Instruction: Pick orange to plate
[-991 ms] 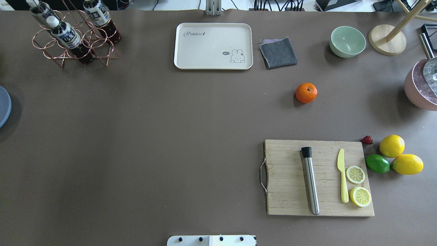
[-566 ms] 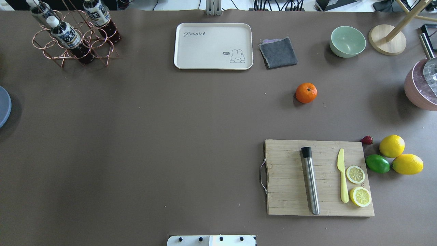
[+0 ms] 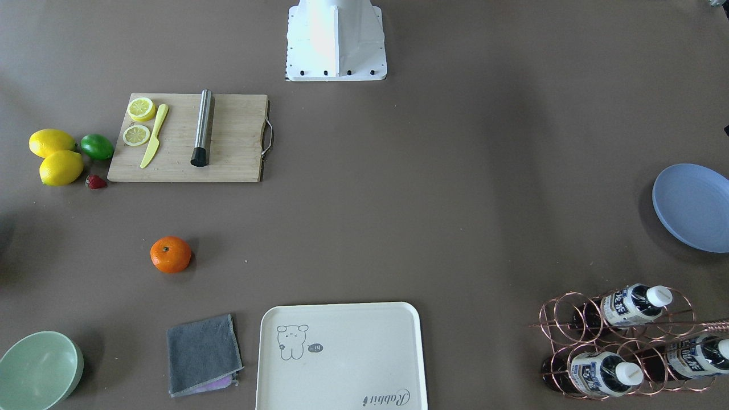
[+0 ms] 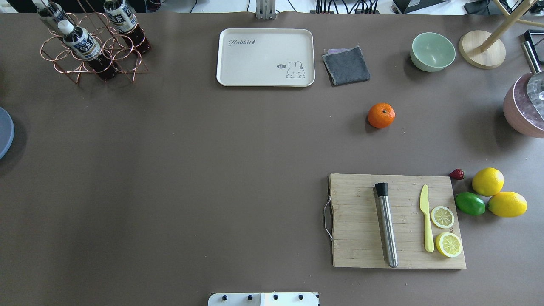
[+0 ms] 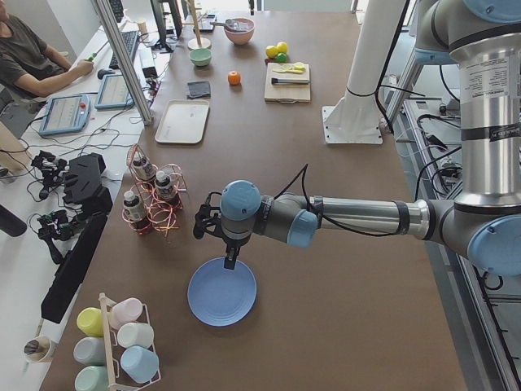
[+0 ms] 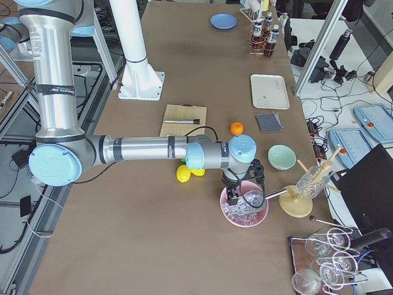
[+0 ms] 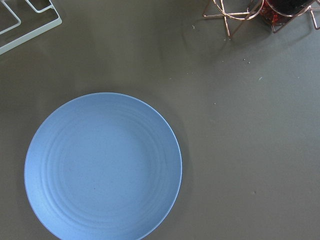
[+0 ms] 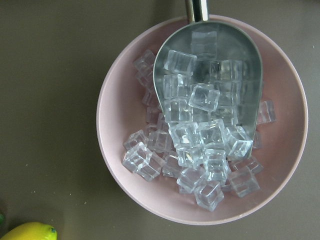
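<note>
Nothing seen moved vs. earlier frames. Orange (image 4: 381,115) is seen on table (image 4: 212,170) nr cloth (image 4: 346,66), well apart from plate (image 7: 102,167). L gripper (image 5: 231,259) is held over plate, R gripper (image 6: 235,196) over ice bowl (image 8: 117,115); both are open.

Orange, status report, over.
Left gripper above plate, right gripper above ice bowl; both open. Orange on table, ungripped. Cloth nearest, apart.

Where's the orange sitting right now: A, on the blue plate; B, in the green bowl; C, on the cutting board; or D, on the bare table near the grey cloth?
D: the orange rests on the bare table near the grey cloth, far from the plate.
</note>
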Motion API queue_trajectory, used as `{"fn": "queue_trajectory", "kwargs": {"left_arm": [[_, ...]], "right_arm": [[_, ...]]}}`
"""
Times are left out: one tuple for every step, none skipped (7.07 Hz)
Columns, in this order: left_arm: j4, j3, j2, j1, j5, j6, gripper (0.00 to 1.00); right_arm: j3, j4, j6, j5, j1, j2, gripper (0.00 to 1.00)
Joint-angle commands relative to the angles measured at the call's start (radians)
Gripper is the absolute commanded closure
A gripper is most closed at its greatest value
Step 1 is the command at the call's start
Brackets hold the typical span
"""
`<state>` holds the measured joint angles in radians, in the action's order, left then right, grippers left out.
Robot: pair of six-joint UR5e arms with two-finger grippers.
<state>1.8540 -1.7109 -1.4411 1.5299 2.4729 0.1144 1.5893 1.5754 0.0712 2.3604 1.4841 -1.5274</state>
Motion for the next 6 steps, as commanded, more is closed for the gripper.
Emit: {"fn": "queue_trajectory", "kwargs": {"left_arm": [[0.110, 0.199, -0.082, -0.023, -0.009, -0.006, 0.03], [0.167, 0.311, -0.144, -0.062, -0.096, -0.004, 0.03], [0.216, 0.400, -0.180, -0.095, -0.145, -0.004, 0.03], [0.259, 0.480, -0.206, -0.100, -0.173, -0.005, 0.03], [0.275, 0.526, -0.226, -0.100, -0.195, -0.007, 0.03], [0.281, 0.549, -0.226, -0.100, -0.206, -0.009, 0.03]], "right_arm": [[0.001, -0.003, 0.005, 0.000, -0.017, 0.001, 0.00], [-0.002, -0.058, 0.001, -0.004, -0.028, -0.005, 0.00], [-0.005, -0.143, -0.002, -0.003, -0.037, -0.049, 0.00], [-0.002, -0.231, -0.005, 0.003, -0.047, -0.065, 0.00], [-0.008, -0.236, -0.005, 0.005, -0.050, -0.072, 0.00], [-0.008, -0.238, -0.007, 0.011, -0.051, -0.074, 0.00]]}}
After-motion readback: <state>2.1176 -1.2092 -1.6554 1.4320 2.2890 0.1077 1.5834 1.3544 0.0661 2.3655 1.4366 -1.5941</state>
